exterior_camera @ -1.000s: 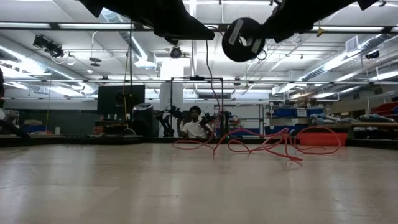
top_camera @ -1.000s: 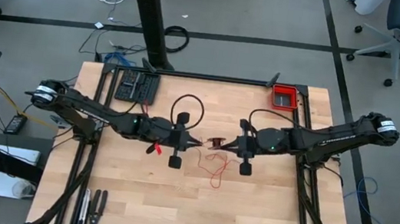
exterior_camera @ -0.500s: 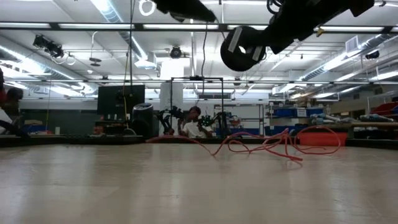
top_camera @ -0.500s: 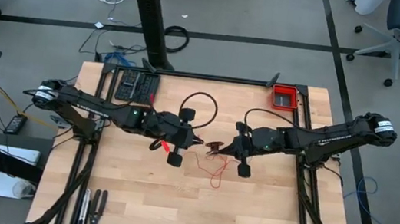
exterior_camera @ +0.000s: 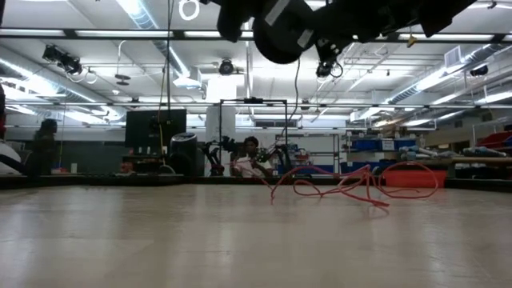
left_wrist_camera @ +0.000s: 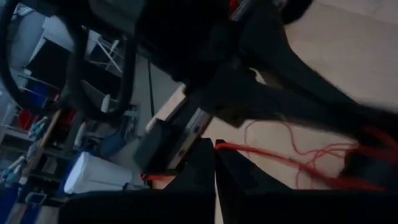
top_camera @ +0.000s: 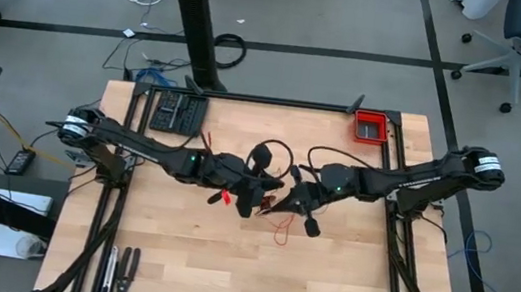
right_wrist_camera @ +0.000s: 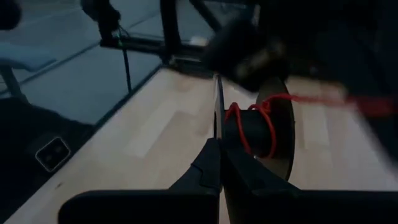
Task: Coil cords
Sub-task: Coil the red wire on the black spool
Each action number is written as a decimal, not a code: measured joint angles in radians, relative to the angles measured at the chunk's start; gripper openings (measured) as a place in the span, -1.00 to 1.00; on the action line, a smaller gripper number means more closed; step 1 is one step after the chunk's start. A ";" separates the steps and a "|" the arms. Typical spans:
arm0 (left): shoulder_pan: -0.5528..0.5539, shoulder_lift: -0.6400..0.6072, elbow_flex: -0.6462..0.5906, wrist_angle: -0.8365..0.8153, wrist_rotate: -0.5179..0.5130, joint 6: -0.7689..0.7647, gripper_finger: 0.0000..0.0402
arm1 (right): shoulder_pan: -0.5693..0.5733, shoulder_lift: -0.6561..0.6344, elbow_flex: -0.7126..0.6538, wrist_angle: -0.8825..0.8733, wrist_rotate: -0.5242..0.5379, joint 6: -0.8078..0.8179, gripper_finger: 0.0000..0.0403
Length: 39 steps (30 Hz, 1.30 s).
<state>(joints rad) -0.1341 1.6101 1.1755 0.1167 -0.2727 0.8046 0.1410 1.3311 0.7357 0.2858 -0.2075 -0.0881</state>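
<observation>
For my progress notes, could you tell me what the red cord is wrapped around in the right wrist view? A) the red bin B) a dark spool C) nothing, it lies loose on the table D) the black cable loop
B: in the right wrist view several turns of the red cord circle a dark spool just beyond the right gripper, whose jaws are shut.

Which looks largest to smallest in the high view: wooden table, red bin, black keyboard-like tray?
1. wooden table
2. black keyboard-like tray
3. red bin

All lie at table level, so nearness hardly skews it.
</observation>
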 joint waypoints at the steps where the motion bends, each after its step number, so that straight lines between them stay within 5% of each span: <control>1: 0.000 0.002 0.000 0.000 0.007 -0.010 -0.99 | 0.000 0.002 0.000 0.002 -0.016 -0.012 -1.00; 10: 0.001 0.003 0.000 -0.036 0.159 -0.208 -0.94 | 0.001 -0.001 0.000 0.030 -0.087 -0.072 -1.00; 21: 0.001 0.003 0.000 -0.082 0.151 -0.290 -0.57 | 0.000 -0.002 0.000 0.074 -0.147 -0.092 -1.00; 39: 0.001 0.003 0.000 -0.005 0.186 -0.399 -0.55 | -0.025 -0.081 0.000 0.282 -0.196 -0.165 -1.00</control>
<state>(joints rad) -0.1329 1.6131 1.1759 0.1121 -0.0865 0.4052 0.1158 1.2503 0.7356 0.5675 -0.4034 -0.2527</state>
